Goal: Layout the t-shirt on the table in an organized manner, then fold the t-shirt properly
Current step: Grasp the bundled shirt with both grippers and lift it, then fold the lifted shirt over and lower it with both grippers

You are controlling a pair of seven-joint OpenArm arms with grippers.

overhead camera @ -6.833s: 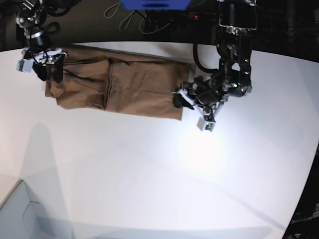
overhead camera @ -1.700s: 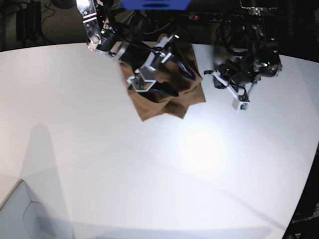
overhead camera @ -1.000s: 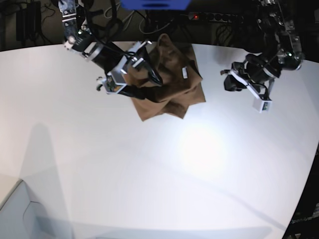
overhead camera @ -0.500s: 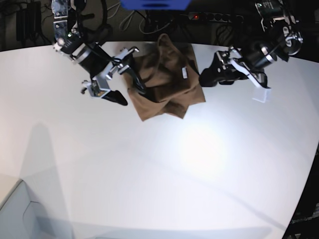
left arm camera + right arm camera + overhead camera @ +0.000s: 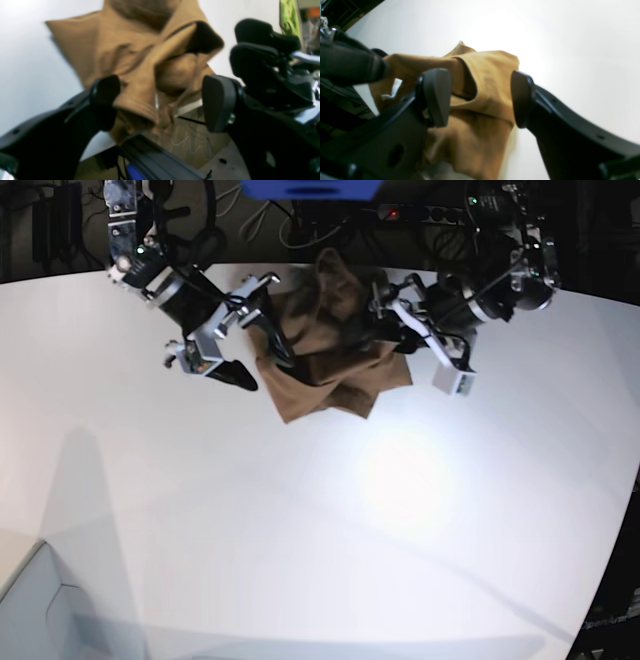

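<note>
Between both open hands, crumpled t-shirt (image 5: 335,365).

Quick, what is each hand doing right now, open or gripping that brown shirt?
Left hand: open, holding nothing, poised at the t-shirt.
Right hand: open, holding nothing, fingers either side of a fold.

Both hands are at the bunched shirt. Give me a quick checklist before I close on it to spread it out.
1. Left hand open: ok, jaws apart with cloth between them.
2. Right hand open: ok, jaws apart and framing a fold.
3. T-shirt laid flat: not ok, it sits in a crumpled heap.
4. T-shirt fully on the table: not ok, its far part hangs over the back edge.
5. Hands on opposite sides of the heap: ok in the base view.
6. Which part each hand would pinch, hem or sleeve: cannot tell.
</note>
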